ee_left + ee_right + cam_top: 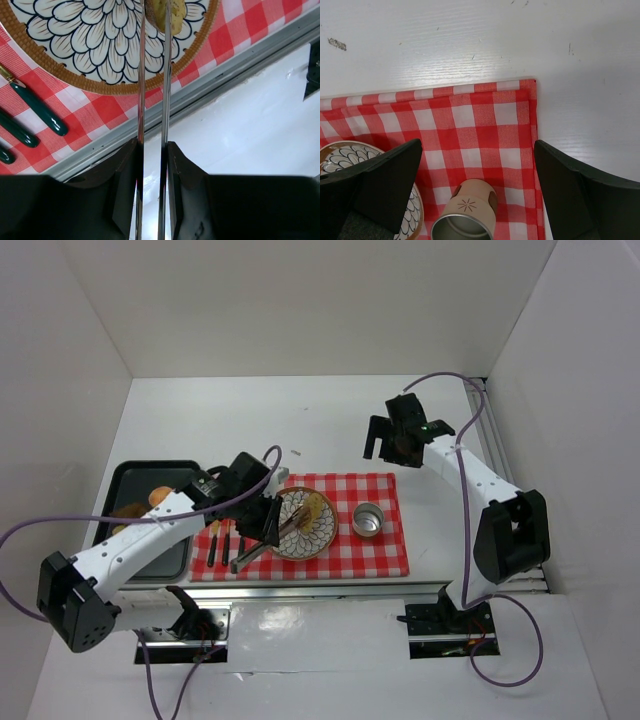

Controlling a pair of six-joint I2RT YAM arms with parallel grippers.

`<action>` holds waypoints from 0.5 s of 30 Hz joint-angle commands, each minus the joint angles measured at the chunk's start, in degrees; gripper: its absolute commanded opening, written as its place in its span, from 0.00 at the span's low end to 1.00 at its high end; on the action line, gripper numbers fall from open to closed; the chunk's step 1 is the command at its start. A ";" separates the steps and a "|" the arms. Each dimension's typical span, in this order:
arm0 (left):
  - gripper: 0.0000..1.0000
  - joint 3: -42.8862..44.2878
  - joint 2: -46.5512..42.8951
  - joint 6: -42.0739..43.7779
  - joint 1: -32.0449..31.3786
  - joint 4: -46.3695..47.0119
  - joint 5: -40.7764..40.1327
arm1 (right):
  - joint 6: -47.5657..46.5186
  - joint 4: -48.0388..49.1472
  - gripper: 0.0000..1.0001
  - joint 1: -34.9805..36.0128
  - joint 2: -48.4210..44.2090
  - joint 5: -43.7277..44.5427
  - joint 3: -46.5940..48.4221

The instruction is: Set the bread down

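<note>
Clamped shut, at the left gripper (152, 150), on a pair of long metal tongs (141, 90). Pinched between the tong tips: the bread (176, 11), over the flower-patterned plate (90, 40), toward its right part in the top view; resting on it or just above, hard to tell. Under the plate, a red-and-white checked cloth (85, 115); left of the plate on that cloth, green-handled cutlery (40, 107). Spread wide and holding nothing, at the right gripper (477, 150), above the cloth's far right corner, well apart from the bread. Below it, a tan cup (467, 207) beside the plate. Off the cloth to the left, a dark tray (130, 475) with orange-brown rolls (160, 497)
</note>
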 commanded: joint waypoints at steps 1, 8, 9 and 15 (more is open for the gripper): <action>0.16 -1.12 1.08 -3.18 -0.59 3.65 -2.06 | -0.34 0.53 1.00 -0.35 -2.70 0.97 1.28; 0.58 -0.95 2.66 -1.87 -1.20 3.13 -2.08 | -0.34 0.53 1.00 -0.35 -2.70 0.97 1.27; 0.60 -0.07 3.36 -1.87 -1.20 3.13 -2.08 | -0.34 0.53 1.00 -0.35 -2.70 0.97 1.27; 0.68 8.71 3.89 0.76 -0.68 -3.80 -6.03 | -0.34 -0.08 1.00 -0.35 -2.70 0.97 1.80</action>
